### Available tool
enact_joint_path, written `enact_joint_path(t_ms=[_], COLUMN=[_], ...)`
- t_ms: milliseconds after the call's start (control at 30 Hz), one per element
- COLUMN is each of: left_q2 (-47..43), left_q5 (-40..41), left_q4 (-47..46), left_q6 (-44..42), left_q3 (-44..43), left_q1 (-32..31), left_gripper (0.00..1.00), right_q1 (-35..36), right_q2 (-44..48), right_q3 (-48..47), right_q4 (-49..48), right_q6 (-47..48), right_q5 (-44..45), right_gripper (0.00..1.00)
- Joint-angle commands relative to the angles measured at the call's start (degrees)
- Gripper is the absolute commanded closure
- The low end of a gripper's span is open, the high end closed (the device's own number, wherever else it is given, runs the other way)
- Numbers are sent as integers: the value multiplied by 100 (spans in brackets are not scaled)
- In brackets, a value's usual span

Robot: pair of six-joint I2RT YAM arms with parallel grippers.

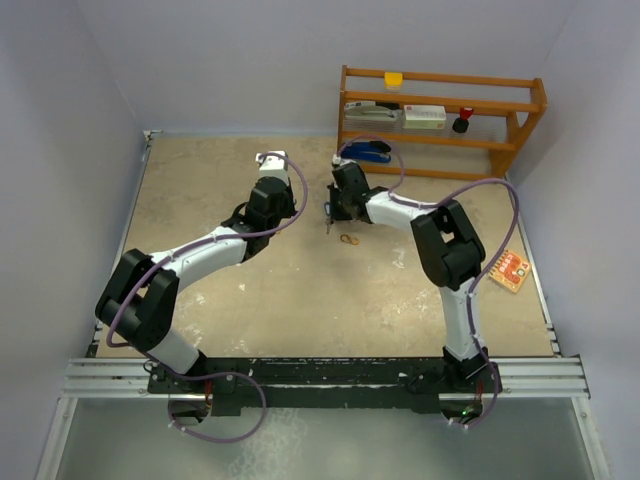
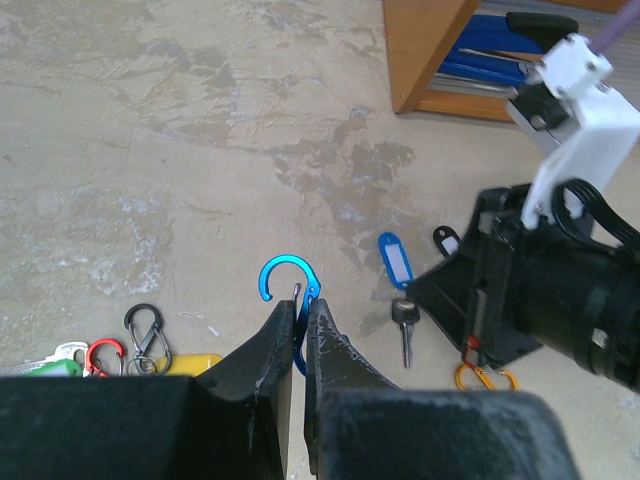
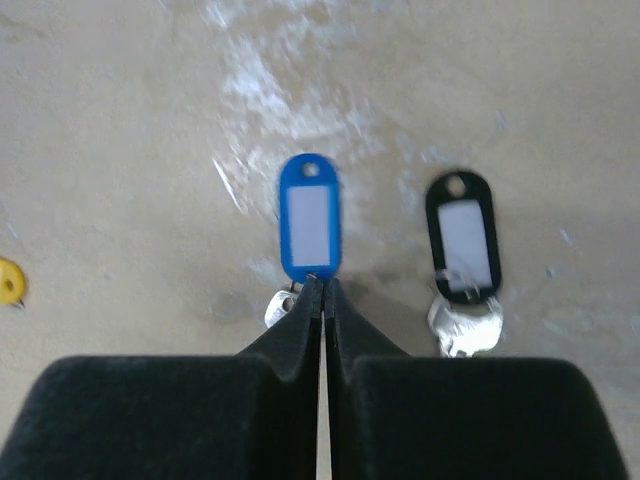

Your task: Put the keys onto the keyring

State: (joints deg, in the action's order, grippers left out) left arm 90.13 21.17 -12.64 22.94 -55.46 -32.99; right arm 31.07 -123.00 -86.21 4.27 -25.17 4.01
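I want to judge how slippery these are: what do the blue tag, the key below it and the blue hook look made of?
Blue tag: likely plastic, uniform matte colour, white paper-like label. Key: metal, silvery grey sheen. Blue hook: probably anodised metal wire, given its glossy metallic shine.

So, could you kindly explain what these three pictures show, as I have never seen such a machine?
Two robot arms are bolted to a table. One picture looks down from above; the other two come from cameras on each wrist. The left gripper is shut on a blue hook. The right gripper pinches the lower end of a blue tag. A black tag with its key lies beside it. More hooks lie nearby, and a wooden shelf stands at the back.
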Motion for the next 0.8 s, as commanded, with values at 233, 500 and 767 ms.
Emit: enact_joint_path(t_ms=[233, 500, 767], left_q2=[-10, -121, -7], left_q5=[-343, -772, -740], left_q4=[-343, -701, -868], left_q6=[8, 87, -32], left_q3=[-98, -33, -148], left_q1=[39, -116, -467], left_gripper=[100, 100, 100], right_q1=[8, 7, 10], right_q2=[2016, 2804, 3405], right_q3=[2024, 2736, 3158], right_q4=[-1797, -2597, -3119], right_q6=[291, 425, 441], right_q5=[208, -107, -587], right_gripper=[100, 100, 100])
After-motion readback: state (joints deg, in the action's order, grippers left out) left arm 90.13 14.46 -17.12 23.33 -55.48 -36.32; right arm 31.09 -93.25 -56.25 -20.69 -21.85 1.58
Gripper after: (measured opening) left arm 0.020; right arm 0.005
